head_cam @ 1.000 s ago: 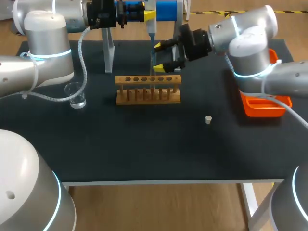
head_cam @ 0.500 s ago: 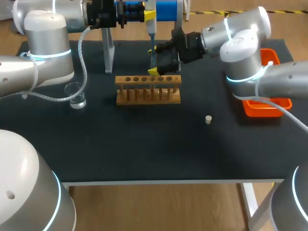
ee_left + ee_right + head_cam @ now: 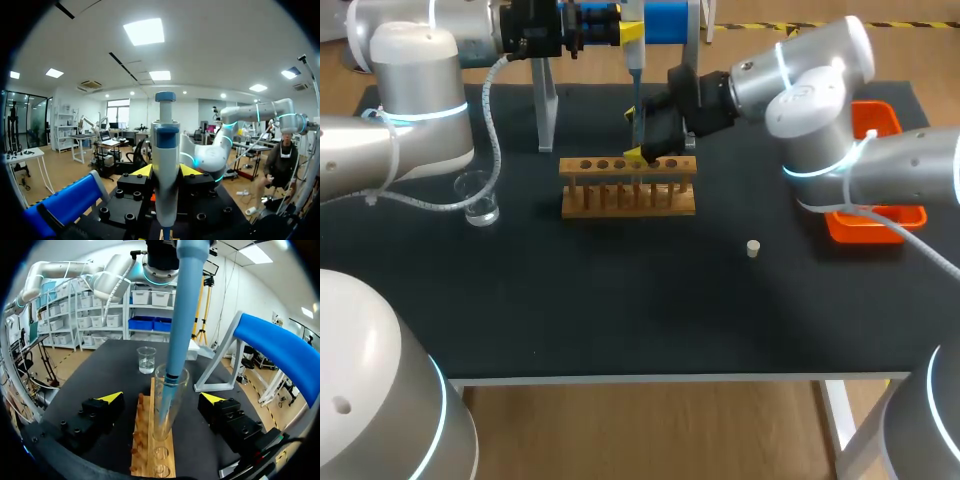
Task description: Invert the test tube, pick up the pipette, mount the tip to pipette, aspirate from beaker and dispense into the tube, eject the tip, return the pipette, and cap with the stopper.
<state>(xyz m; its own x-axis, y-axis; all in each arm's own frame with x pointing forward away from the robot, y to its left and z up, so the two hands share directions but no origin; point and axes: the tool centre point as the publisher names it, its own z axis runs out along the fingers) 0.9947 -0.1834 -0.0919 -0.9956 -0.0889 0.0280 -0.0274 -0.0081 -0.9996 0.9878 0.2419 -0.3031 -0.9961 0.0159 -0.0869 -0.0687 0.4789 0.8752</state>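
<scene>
Wooden rack [image 3: 628,186], mid-bench [image 3: 620,290]: carried the one tube [image 3: 167,405], upright in a hole, mouth up to take liquid.

Pipette [image 3: 165,140]: gripped in my left hand [image 3: 166,171] and held plumb over the tube. Its tip [image 3: 167,390] reached down through the mouth into the glass. I judged this the dispensing step.

Right hand [image 3: 162,397]: open, one finger at each side of the tube and both apart from it. I judged it was posted there to steady the glass if needed.

Beaker [image 3: 478,197]: stood near the rack's left end, apart from it.

Stopper [image 3: 753,248]: lay loose on the bench, well apart from the rack, toward my right. Capping was not yet done.

Orange tray [image 3: 875,225]: sat by my right arm, probably for the spent tip.
</scene>
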